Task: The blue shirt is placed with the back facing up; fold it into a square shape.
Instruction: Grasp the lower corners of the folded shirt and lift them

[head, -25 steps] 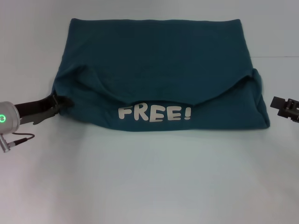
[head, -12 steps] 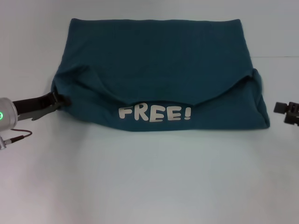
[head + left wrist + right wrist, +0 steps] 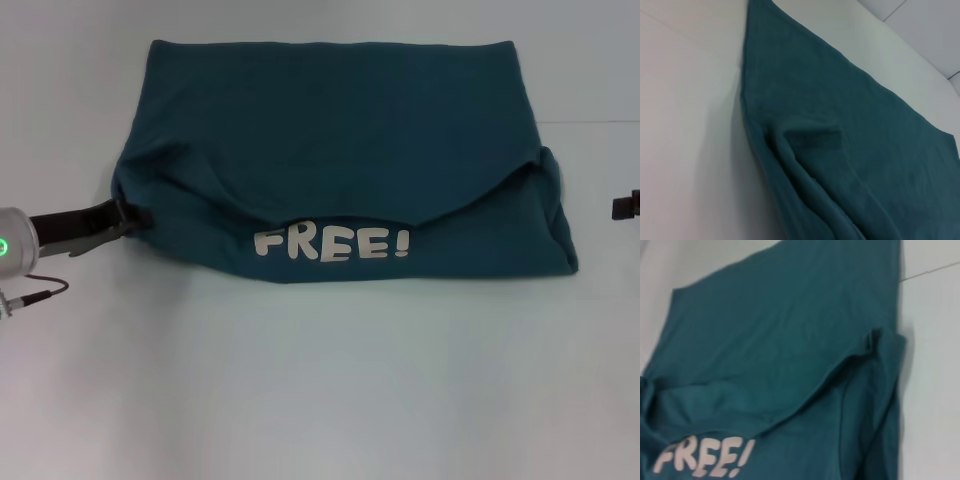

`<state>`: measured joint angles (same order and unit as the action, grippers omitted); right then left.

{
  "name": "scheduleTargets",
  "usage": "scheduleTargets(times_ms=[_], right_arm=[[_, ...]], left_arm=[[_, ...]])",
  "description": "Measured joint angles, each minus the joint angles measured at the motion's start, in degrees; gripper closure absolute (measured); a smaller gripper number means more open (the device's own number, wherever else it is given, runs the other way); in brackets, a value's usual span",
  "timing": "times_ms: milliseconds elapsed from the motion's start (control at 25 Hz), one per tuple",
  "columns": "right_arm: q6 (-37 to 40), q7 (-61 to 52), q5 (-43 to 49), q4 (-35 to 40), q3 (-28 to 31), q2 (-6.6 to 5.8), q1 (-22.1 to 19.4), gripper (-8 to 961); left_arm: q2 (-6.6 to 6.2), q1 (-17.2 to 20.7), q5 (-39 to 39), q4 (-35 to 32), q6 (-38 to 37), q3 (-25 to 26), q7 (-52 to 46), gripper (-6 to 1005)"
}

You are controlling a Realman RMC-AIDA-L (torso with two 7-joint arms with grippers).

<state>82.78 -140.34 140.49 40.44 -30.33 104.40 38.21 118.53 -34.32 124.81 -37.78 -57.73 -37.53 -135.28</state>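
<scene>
Plainly, lettering: white block "FREE!" reads on the near strip of the blue shirt in the head view; the right wrist view also shows it, letters whole but tilted.
Shirt colour: dark teal-blue, plain cloth apart from the word.
Shirt shape: a wide folded bundle, far edge straight, upper layer folded toward the near side and ending in a curved edge just above the lettering.
Shirt edges: left side bunched and creased; right side shows a small tuck where the upper layer meets the lower one.
Shirt place: flat on the white table, in the far half, centred ahead of the robot.
Left gripper: at the shirt's left edge, low over the table, dark fingertips at the bunched cloth; whether clenched or released, cannot tell.
Right gripper: only a dark sliver at the right frame edge, apart from the shirt; claw state cannot be told.
</scene>
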Motion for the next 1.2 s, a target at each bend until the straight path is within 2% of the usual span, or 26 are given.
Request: scheduleTargets(times_ms=[80,320,400,640,1040,1200], right_arm=[[-0.9,-0.2,2.4,-0.1,0.0,0.37,1.5,12],[-5.4,2.1,3.7,-1.2,-2.2,3.57,2.7,12],[-7.4,2.4,3.9,-2.3,-3.5,4.18,2.9,11],[-11.7,2.7,3.7,-6.1,-5.2,4.69,3.8,11],[-16.5,3.6,3.5,-7.3,-6.2,7.35,4.9,12],[-17.4,2.9,3.8,-8.3,-8.0,7.62,5.6,12]], left_arm=[[0.09,-0.2,0.0,0.1,0.1,0.0,0.0,935],[0.21,-0.3,0.0,0.2,0.9,0.0,-0.1,935],[0.21,-0.3,0.0,0.3,1.0,0.0,-0.1,935],[0.63,-0.5,-0.1,0.5,1.6,0.0,-0.1,934],[0.86,-0.8,-0.1,0.9,2.4,0.0,0.2,935],[0.86,-0.8,-0.1,0.9,2.6,0.0,0.2,935]])
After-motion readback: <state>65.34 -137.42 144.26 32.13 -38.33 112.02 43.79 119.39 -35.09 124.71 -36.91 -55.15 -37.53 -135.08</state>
